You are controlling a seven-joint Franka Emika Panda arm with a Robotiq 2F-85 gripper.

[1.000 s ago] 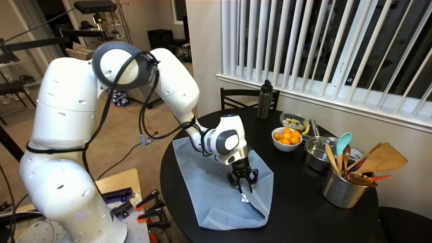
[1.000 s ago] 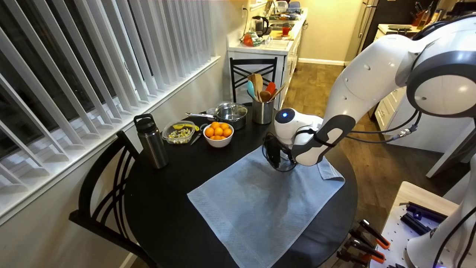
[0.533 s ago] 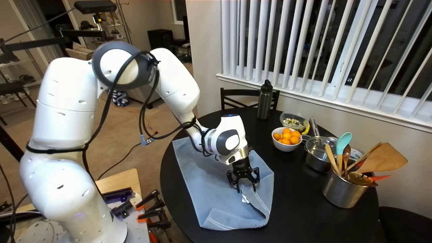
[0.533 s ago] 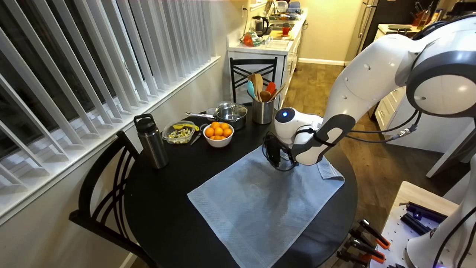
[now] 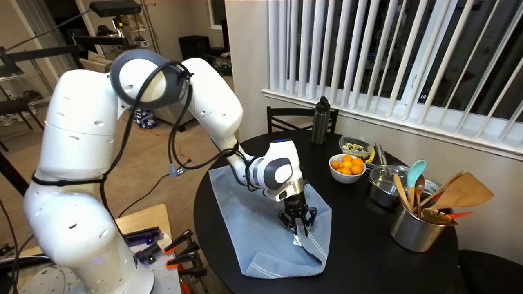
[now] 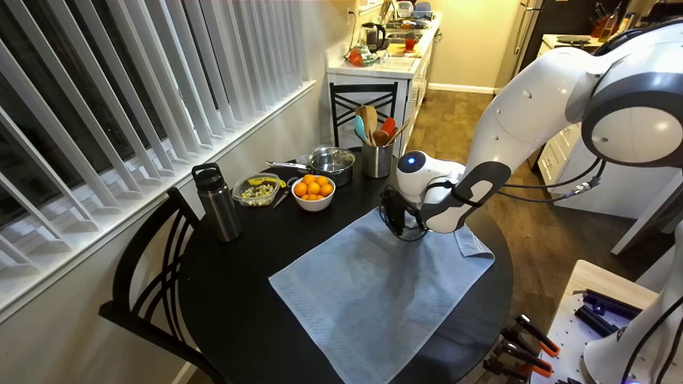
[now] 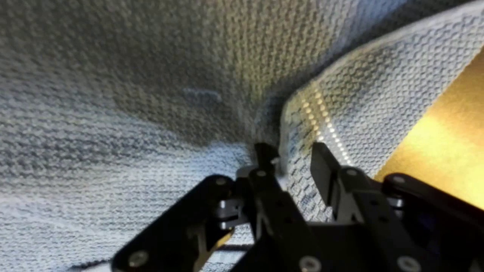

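1 towel edge (image 7: 298, 162)—btwn 2 fingers (image 7: 323, 168)

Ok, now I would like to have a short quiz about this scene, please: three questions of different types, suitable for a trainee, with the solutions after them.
1. Multiple choice: in the wrist view, what lies between the parted jaws of the end effector? (a) an orange (b) a folded flap of the blue towel (c) a spoon
2. True or false: the dark bottle stands upright on the black table.
3. In a few words: what does the metal container hold?

Key
1. b
2. True
3. Cooking utensils, some of them wooden
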